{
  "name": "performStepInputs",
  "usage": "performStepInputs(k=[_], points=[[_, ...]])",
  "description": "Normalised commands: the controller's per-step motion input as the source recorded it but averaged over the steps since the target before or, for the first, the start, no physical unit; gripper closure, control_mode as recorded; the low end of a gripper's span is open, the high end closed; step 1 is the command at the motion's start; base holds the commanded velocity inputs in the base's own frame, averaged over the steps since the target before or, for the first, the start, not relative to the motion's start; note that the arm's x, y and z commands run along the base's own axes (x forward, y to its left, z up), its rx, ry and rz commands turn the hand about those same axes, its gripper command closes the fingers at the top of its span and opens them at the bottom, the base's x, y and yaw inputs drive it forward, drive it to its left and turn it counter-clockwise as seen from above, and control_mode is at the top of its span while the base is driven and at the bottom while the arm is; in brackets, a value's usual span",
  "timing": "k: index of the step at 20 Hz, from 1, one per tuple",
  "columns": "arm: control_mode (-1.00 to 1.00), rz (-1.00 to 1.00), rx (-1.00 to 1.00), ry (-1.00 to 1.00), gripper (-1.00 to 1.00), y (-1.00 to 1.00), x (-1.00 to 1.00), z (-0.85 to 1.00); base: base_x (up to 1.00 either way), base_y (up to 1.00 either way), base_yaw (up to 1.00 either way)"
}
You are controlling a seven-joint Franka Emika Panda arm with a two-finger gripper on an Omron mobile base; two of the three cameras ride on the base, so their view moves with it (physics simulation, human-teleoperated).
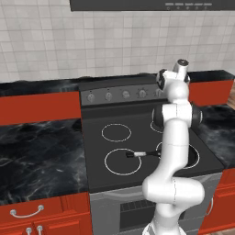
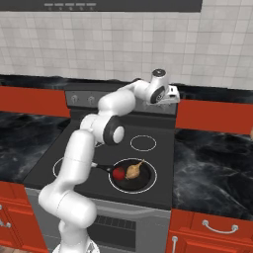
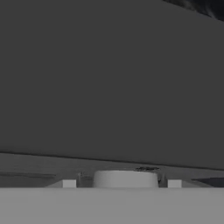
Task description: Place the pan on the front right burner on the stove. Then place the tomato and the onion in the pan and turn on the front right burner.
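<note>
Pan [image 2: 129, 176] sits on the front right burner [image 2: 152, 170] with tomato [image 2: 118, 173] and onion [image 2: 132, 171] inside; end effector [image 2: 174, 96] is up at the stove [image 2: 163, 148] knobs, can't tell if it's open or closed.

The stove [image 2: 163, 168] has a black glass top with thin white ring outlines, a grey back panel with grey knobs [image 1: 125, 94], and a steel-grey oven front. The pan [image 2: 129, 180] is black, its handle [image 1: 146, 153] banded silver-white. In it, the tomato [image 2: 118, 173] is glossy red and the onion [image 2: 132, 171] tan-yellow. The counters [image 1: 36, 151] are black marble with pale veins, the cabinets [image 2: 212, 232] red with silver handles. The wall [image 1: 92, 41] is off-white square tile. The arm [image 1: 174, 151] is white with dark joints.
</note>
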Motion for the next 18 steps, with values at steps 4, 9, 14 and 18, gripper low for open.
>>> performStepInputs(k=[4, 9, 14, 18], points=[[-1.0, 0.06, 0.0, 0.0, 1.0, 0.72, -0.78, 0.0, 0.0, 0.0, 0.0], [-1.0, 0.03, 0.0, 0.0, 1.0, 0.7, -0.63, 0.32, 0.0, 0.0, 0.0], [-1.0, 0.01, 0.08, 0.1, 1.0, 0.47, -0.38, 0.71, 0.0, 0.0, 0.0], [-1.0, 0.02, 0.09, 0.12, 1.0, 0.22, -0.08, 0.61, 0.0, 0.0, 0.0]])
